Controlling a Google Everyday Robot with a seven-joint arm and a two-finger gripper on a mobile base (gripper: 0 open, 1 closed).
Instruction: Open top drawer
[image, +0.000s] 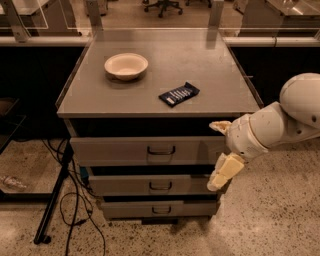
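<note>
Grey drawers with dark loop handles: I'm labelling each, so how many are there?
3, stacked below the tabletop: the wide top drawer, the narrower middle drawer, the bottom drawer. The cream two-finger gripper hangs open at the top drawer's right end. None seems hidden.

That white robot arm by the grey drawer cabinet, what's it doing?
A white robot arm reaches in from the right towards a grey three-drawer cabinet. Its cream two-finger gripper, fingers spread, hangs at the right end of the wide top drawer, apart from the small dark loop handle at that drawer's centre, so nothing is gripped yet. On the cabinet's flat top sit a cream bowl and a dark snack bar packet.
</note>
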